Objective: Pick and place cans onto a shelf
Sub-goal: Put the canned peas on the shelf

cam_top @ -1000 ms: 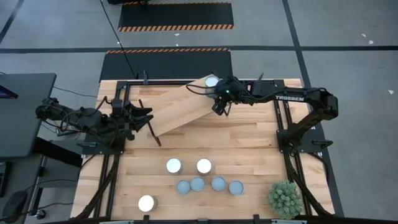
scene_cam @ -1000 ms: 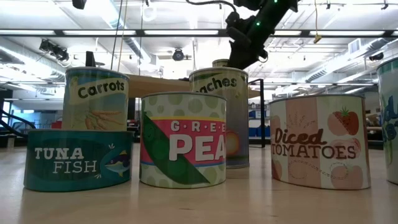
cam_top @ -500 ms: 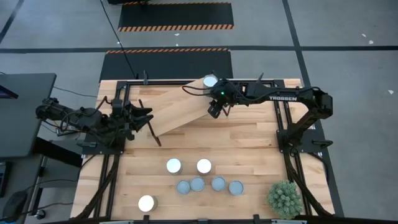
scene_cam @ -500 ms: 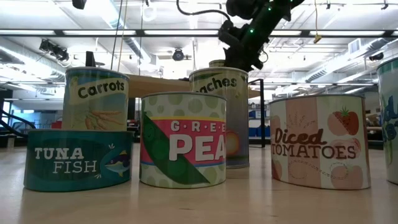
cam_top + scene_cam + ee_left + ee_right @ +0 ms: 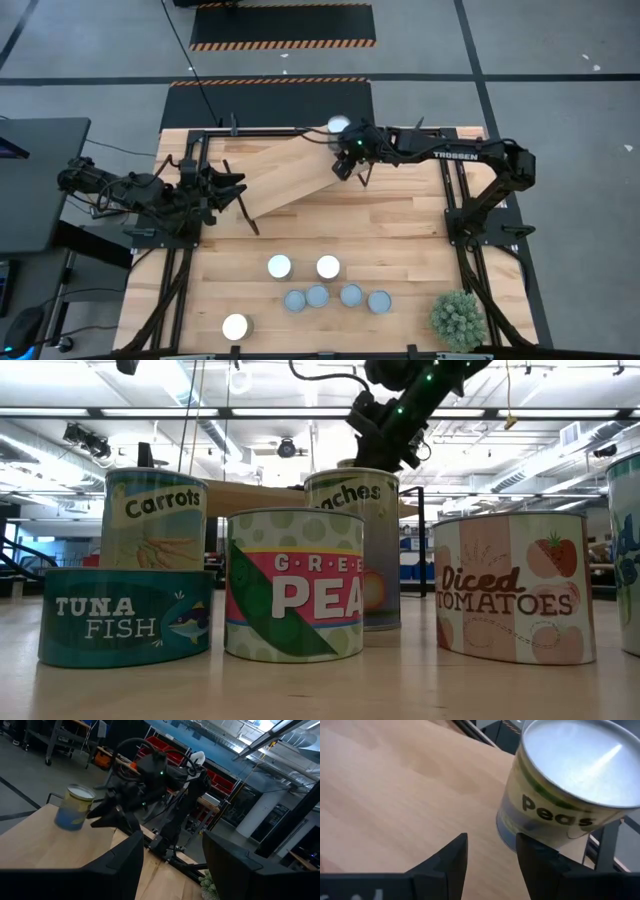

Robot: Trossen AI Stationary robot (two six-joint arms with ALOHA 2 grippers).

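The right gripper (image 5: 490,851) hovers over the shelf (image 5: 285,172), jaws apart and empty. Just beyond its fingertips a peas can (image 5: 565,785) stands upright on the shelf's far corner, so the placing step looks nearly done. Next the arm should pull clear and fetch one of the cans (image 5: 328,267) on the worktop (image 5: 400,240). The left gripper (image 5: 232,192) waits open at the shelf's other end.

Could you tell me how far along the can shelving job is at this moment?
One can, labelled peas, already stands on the far corner of the shelf. Nothing is in hand: the right claw is open, empty, beside that can, and the left claw waits at the shelf's other end. Seven cans remain on the table, none yet picked up.
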